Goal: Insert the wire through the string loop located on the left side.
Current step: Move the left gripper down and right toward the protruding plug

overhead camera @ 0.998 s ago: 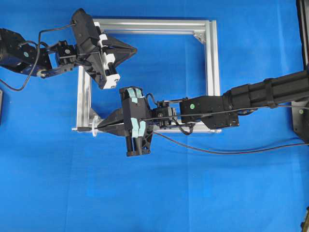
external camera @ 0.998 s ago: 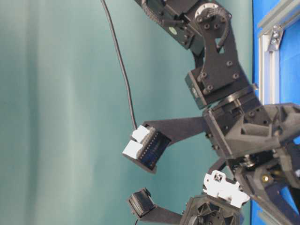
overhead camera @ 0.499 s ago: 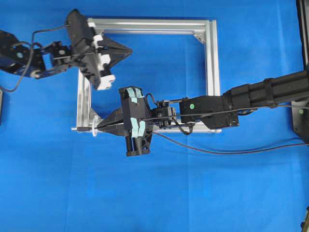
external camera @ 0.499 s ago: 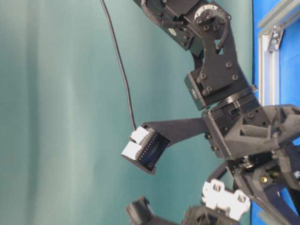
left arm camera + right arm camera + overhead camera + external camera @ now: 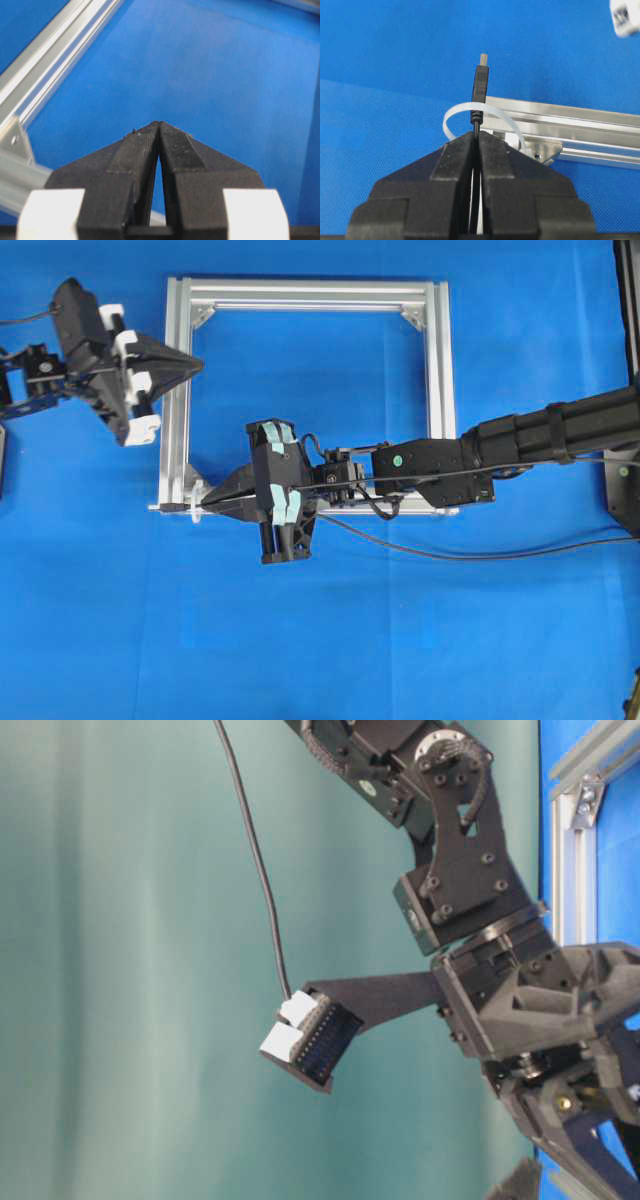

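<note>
right end effector point(image 5: 476, 136) level, clamping wire point(image 5: 480, 82)

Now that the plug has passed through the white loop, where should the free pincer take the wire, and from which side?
Probably on the plug body, just beyond the string loop. It stands clear there, while the right pincer covers the wire behind. The left pincer is shut, so it should open and come from the frame's outer left side.

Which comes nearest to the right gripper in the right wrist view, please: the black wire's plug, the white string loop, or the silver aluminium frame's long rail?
From the right gripper, shut on the wire:
1. White string loop: arching directly at the fingertips, around the wire.
2. Black wire's plug: just past the loop, straight ahead.
3. Silver aluminium frame's long rail: behind the loop, running off to the right.
</note>
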Available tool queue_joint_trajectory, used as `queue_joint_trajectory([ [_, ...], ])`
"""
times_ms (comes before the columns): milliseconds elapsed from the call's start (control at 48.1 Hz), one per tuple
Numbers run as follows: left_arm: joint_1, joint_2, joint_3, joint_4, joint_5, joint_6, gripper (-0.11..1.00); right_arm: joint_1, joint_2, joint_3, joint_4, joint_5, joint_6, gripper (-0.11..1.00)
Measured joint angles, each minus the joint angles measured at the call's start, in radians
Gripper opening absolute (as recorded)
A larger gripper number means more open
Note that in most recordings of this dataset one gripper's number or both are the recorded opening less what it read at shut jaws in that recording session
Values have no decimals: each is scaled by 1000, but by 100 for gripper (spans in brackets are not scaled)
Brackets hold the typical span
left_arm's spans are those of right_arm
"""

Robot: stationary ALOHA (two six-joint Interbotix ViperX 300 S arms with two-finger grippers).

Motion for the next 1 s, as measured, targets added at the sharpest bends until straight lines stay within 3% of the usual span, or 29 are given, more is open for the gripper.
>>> queue_joint_trajectory([
  [270, 2, -26, 34, 0, 0, 0, 0, 0, 0, 0, 0, 0, 0, 0],
  [457, -55, -34, 46, 0, 0, 0, 0, 0, 0, 0, 0, 0, 0, 0],
  [998, -405, -198, 114, 3, 9, 0, 0, 0, 0, 0, 0, 0, 0, 0],
])
